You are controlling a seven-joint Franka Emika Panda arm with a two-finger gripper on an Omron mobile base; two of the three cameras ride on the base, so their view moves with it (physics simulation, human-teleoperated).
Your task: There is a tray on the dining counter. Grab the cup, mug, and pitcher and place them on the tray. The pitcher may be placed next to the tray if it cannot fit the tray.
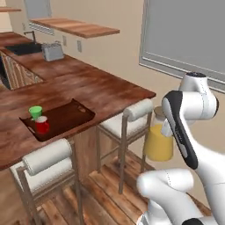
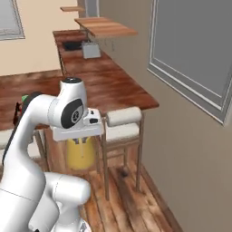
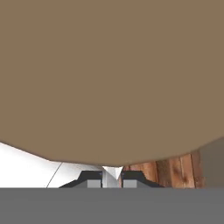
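The gripper [image 3: 111, 181] is clamped on the pitcher [image 1: 159, 141], which hangs directly beneath the hand. The tray [image 1: 66, 115] lies well apart.

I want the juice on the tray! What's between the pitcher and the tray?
In the left base view, a white-cushioned stool and the dining counter edge lie between the pitcher and the tray.

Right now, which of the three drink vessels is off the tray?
The pitcher, yellow-bodied, hanging from the gripper beside the stools. The green cup and red mug stand inside the tray.
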